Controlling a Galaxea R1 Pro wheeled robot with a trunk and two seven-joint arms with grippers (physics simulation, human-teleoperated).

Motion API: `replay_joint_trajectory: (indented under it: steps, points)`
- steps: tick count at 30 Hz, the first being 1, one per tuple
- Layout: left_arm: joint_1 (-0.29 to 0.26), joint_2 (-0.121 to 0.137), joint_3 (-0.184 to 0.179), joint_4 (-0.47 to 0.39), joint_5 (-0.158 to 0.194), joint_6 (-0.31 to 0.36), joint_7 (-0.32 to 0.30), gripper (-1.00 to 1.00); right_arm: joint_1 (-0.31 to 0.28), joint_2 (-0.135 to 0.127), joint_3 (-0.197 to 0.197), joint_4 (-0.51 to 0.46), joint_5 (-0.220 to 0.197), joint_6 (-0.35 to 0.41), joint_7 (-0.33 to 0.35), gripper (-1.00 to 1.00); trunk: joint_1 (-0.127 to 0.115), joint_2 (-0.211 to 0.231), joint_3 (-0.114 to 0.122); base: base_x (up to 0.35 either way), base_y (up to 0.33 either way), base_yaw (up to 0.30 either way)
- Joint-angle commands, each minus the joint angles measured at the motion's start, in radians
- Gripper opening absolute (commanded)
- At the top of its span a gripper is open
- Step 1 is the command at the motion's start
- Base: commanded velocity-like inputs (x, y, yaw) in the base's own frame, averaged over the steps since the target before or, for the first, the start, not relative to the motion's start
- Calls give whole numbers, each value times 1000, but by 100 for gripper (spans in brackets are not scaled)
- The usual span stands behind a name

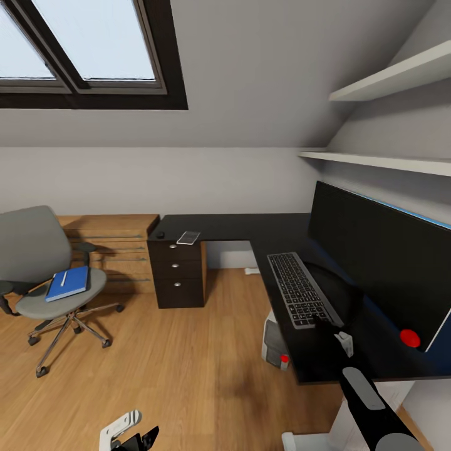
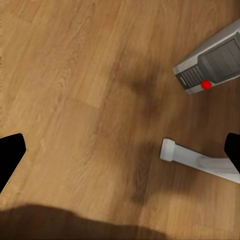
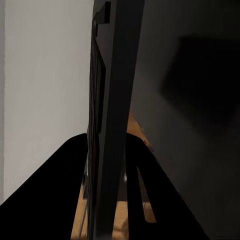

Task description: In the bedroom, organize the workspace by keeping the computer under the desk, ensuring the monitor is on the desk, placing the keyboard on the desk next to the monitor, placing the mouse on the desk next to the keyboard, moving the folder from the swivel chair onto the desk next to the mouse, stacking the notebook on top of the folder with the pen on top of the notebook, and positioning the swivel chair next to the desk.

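The keyboard (image 1: 302, 294) is held just above the black desk (image 1: 238, 227) in front of the wide black monitor (image 1: 376, 263). My right gripper (image 1: 327, 321) is shut on the keyboard's near end. In the right wrist view the keyboard (image 3: 107, 120) runs edge-on between the dark fingers (image 3: 160, 200). The small black mouse (image 1: 160, 235) and the notebook (image 1: 188, 237) rest on the desk's far left wing, above the drawers. On the grey swivel chair (image 1: 37, 263) at left lies the blue folder (image 1: 67, 283), with the white pen (image 1: 64, 279) on it. The computer (image 1: 274, 341) stands under the desk. My left gripper (image 1: 134, 435) hangs open over the floor.
A light wooden dresser (image 1: 119, 247) stands behind the chair, against the wall. Two white shelves (image 1: 388, 161) stick out above the monitor. In the left wrist view the computer (image 2: 215, 62) and a white desk foot (image 2: 192, 157) sit on the wood floor (image 2: 75, 100).
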Motion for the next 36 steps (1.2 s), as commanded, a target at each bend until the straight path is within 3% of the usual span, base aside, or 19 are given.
replay_joint_trajectory:
  steps: [1,29,36]
  points:
    - [0,1,-2,-1,10,2,9,100,-1,0,-2,0,-11,7,6,-100,0,-1,-1,0,192,0]
    - [0,1,-4,-1,12,2,10,100,-1,-1,-3,0,-12,7,7,-100,0,-1,-1,-26,29,0]
    - [0,-2,-3,-1,8,2,16,100,-1,-2,-5,0,-14,8,15,-100,27,-50,-23,0,0,0]
